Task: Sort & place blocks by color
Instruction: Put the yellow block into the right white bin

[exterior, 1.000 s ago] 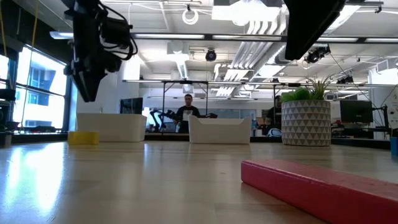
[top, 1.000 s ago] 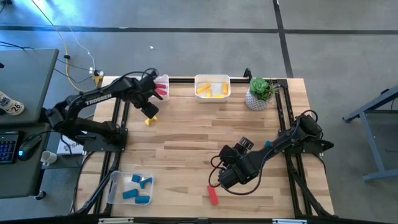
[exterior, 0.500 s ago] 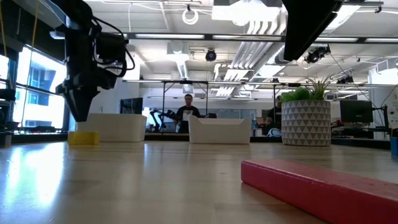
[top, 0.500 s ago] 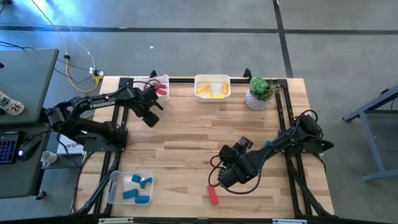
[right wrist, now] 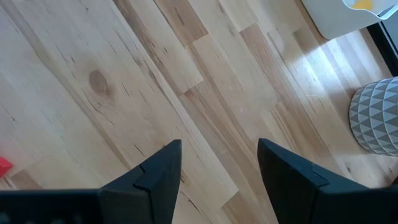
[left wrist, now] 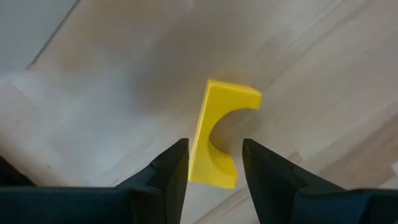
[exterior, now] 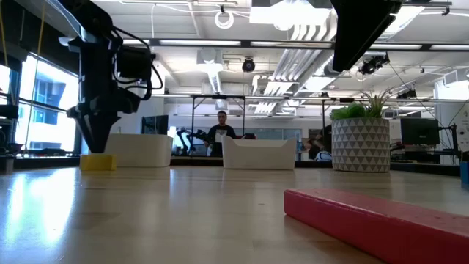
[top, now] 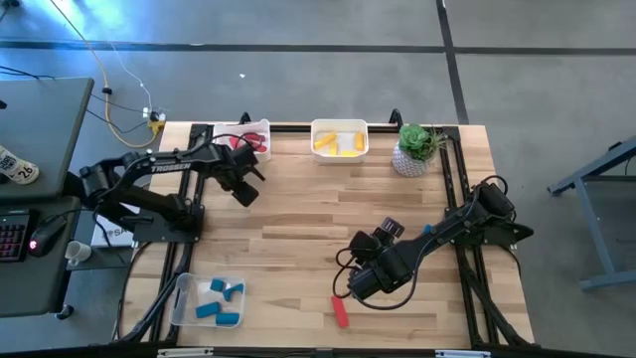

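A yellow arch-shaped block [left wrist: 219, 124] lies on the table near the far left, seen in the low view as a small yellow block [exterior: 97, 162]. My left gripper [left wrist: 214, 143] points down right over it, open. Its fingertips stand on either side of the block's near end, and I see no touching. In the high view my left gripper [top: 241, 189] hides the block. A red bar block [top: 341, 312] lies near the table's front edge. My right gripper [right wrist: 217, 168] hangs open above bare wood just beyond it, holding nothing.
Along the far edge stand a bin with red blocks [top: 254, 137], a white bin with yellow blocks [top: 340, 140] and a potted plant [top: 415, 147]. A clear bin with blue blocks [top: 212, 300] sits at the near left. Bare wood lies between the arms.
My left gripper has come down toward the table and a little toward its near edge, ending right over the yellow arch block, which it now covers in the high view. Its fingers have stayed open. The block has not moved.
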